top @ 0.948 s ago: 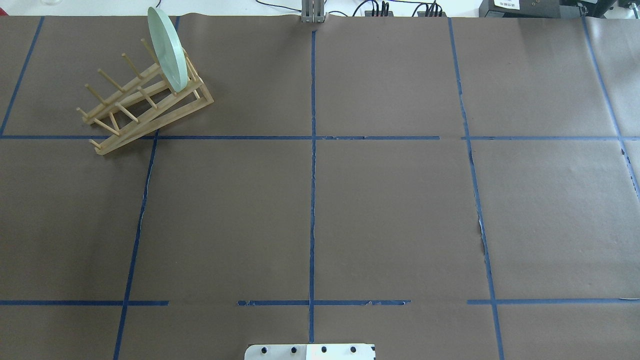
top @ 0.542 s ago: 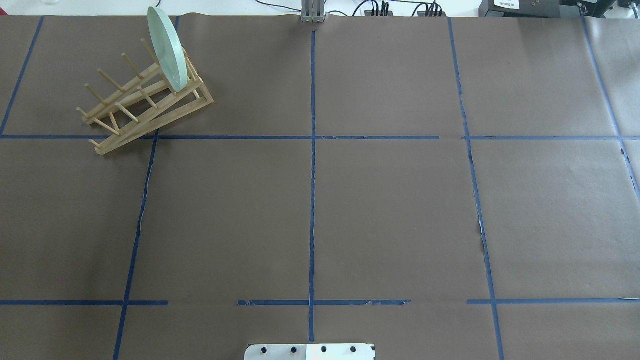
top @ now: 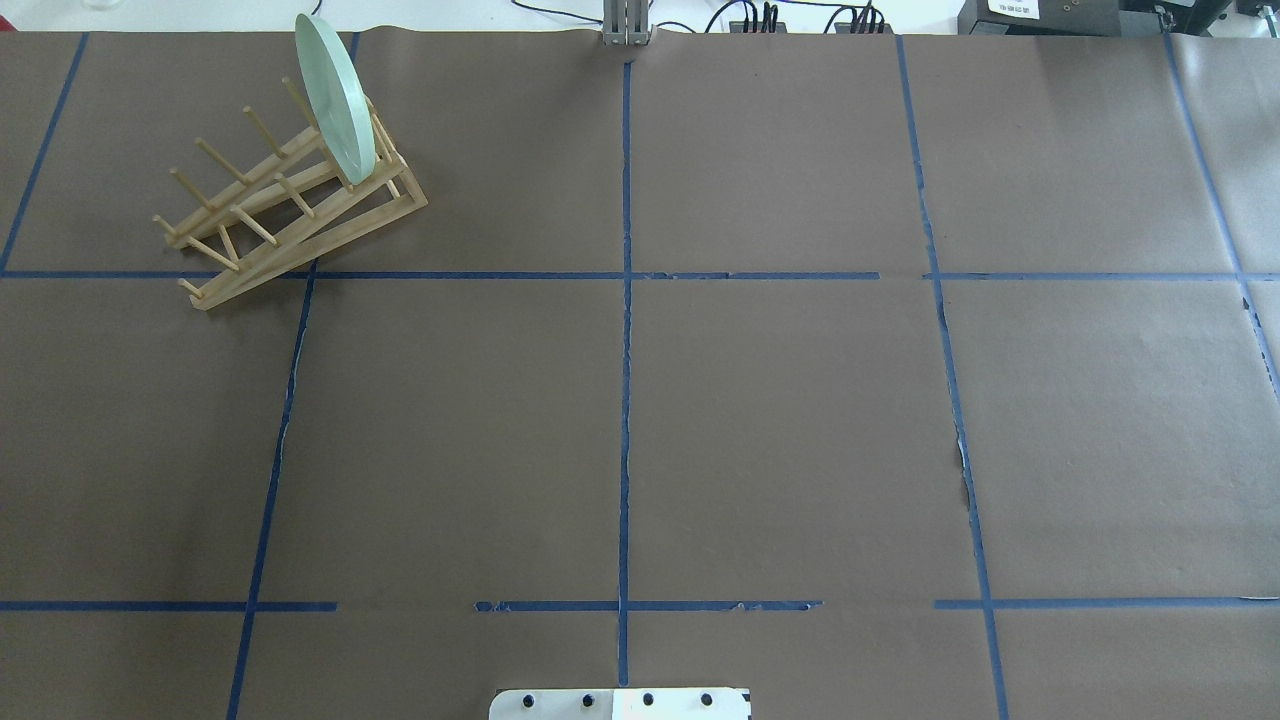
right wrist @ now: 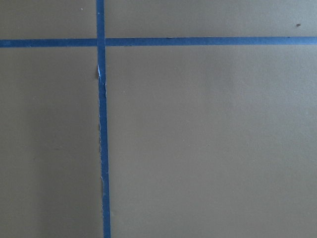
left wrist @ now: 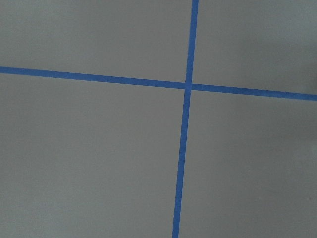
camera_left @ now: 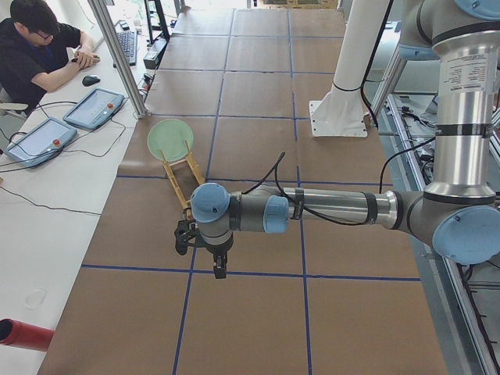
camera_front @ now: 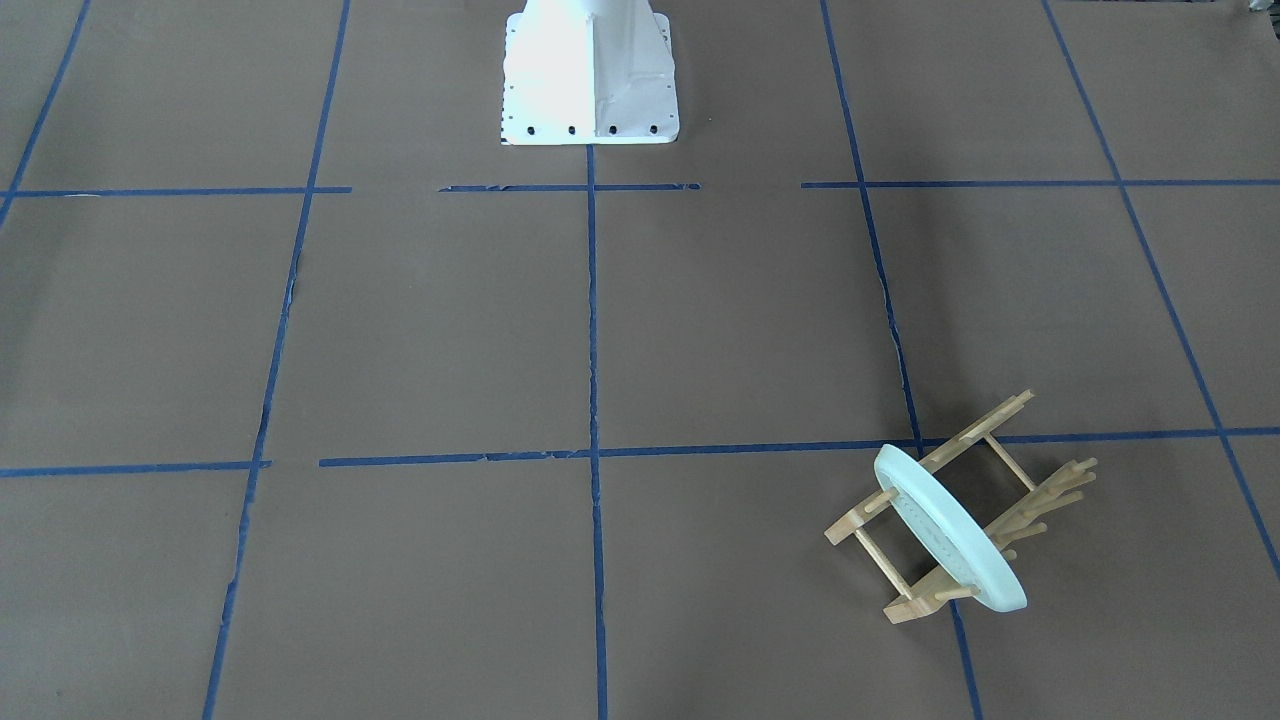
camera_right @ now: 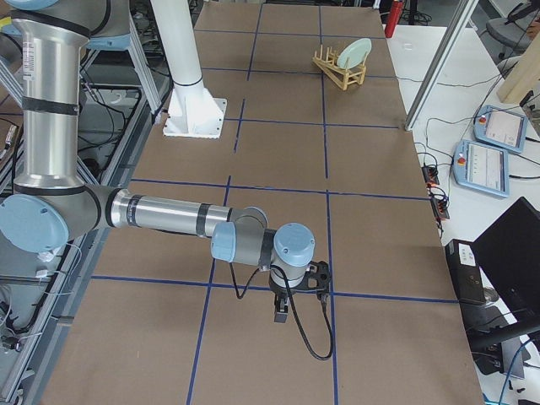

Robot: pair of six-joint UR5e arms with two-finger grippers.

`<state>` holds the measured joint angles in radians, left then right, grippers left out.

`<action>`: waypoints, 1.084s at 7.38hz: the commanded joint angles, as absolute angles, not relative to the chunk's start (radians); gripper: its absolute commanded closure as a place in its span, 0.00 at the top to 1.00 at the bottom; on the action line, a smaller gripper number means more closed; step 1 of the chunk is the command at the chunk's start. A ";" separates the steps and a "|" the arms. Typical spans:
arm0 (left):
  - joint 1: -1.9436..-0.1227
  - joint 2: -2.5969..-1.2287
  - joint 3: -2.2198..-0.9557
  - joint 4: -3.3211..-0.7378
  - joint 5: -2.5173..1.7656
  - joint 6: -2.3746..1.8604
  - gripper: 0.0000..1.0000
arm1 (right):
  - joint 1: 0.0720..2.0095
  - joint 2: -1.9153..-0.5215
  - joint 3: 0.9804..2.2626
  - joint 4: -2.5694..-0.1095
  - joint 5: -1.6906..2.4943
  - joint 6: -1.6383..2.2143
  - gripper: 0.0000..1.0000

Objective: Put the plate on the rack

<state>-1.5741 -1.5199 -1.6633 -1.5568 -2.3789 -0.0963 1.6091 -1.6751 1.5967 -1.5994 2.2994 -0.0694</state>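
Observation:
The pale mint-green plate [top: 335, 100] stands on edge between the pegs at the far end of the light wooden rack [top: 330, 238], at the table's far left. The plate [camera_front: 950, 530] and the rack [camera_front: 975, 435] also show in the front-facing view. No gripper touches them. My left gripper [camera_left: 219, 269] hangs over brown paper well short of the rack [camera_left: 181, 178]. My right gripper [camera_right: 281, 312] hangs over the table's opposite end. Both show only in the side views, so I cannot tell whether they are open or shut. The wrist views show only paper and blue tape.
Brown paper with a blue tape grid covers the table. The white robot base [camera_front: 590, 80] stands at the near middle edge. An operator [camera_left: 39, 47] sits at a side desk with teach pendants [camera_left: 94, 108]. A red cylinder [camera_left: 16, 334] lies off the table's corner.

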 commanded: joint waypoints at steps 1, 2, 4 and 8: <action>-1.574 -1.519 -1.663 -1.580 -2.376 -0.094 1.00 | 1.609 -1.675 1.597 -1.600 2.299 -0.069 1.00; -1.575 -1.506 -1.661 -1.619 -2.376 -0.094 1.00 | 1.609 -1.675 1.597 -1.600 2.299 -0.069 1.00; -1.575 -1.502 -1.663 -1.649 -2.375 -0.078 1.00 | 1.609 -1.675 1.597 -1.598 2.299 -0.069 1.00; -1.574 -1.499 -1.658 -1.638 -2.375 0.041 1.00 | 1.609 -1.675 1.597 -1.598 2.299 -0.069 1.00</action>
